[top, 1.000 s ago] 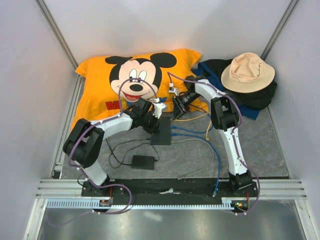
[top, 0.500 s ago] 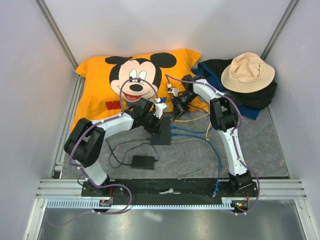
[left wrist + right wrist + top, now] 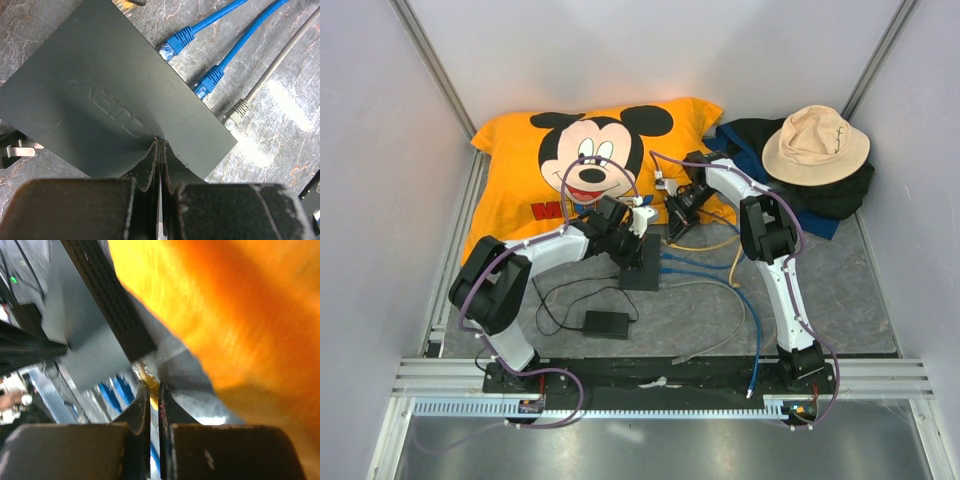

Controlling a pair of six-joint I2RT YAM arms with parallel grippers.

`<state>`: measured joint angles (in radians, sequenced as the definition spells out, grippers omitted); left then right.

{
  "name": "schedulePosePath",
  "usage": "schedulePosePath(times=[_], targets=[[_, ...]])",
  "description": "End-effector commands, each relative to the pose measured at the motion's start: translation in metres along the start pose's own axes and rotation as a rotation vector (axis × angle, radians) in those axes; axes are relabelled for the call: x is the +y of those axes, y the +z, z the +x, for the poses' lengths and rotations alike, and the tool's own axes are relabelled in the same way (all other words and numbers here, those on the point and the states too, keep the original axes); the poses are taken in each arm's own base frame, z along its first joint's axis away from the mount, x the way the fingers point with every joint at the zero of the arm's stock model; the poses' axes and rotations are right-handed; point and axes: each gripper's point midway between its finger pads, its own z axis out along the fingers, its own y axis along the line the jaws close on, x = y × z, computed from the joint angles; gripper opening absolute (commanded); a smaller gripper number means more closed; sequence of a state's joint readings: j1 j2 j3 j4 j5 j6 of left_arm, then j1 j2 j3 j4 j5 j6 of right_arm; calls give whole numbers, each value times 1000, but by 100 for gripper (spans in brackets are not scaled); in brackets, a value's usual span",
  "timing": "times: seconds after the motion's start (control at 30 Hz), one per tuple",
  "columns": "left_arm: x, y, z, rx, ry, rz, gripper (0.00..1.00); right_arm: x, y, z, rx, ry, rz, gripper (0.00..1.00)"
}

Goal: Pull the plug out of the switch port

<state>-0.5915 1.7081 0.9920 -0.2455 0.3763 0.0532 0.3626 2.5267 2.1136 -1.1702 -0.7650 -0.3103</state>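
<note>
The switch is lying mid-table between the arms, its long axis running near to far and its socket edge facing right, with the blue cables leading off that way. The left claw, jaws pressed together on nothing, is bearing on the switch's top. At the far end of the socket row the right claw, the farther one, is pinching what looks like the yellow plug, whose long axis is pointing leftward into the switch, so a straight rightward pull seems called for.
</note>
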Motion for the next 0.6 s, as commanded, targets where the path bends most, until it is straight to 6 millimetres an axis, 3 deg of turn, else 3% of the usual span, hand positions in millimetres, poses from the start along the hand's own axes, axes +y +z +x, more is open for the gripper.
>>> schedulePosePath(times=[0.0, 0.13, 0.43, 0.57], targets=[[14, 11, 40, 136, -41, -77, 2, -87, 15, 68, 291, 27, 302, 0], [14, 12, 40, 142, -36, -89, 2, -85, 2, 59, 309, -36, 330, 0], [9, 13, 39, 141, -25, -75, 2, -97, -36, 63, 397, -181, 456, 0], [8, 13, 38, 135, -18, -73, 2, -99, -59, 53, 302, -197, 470, 0]])
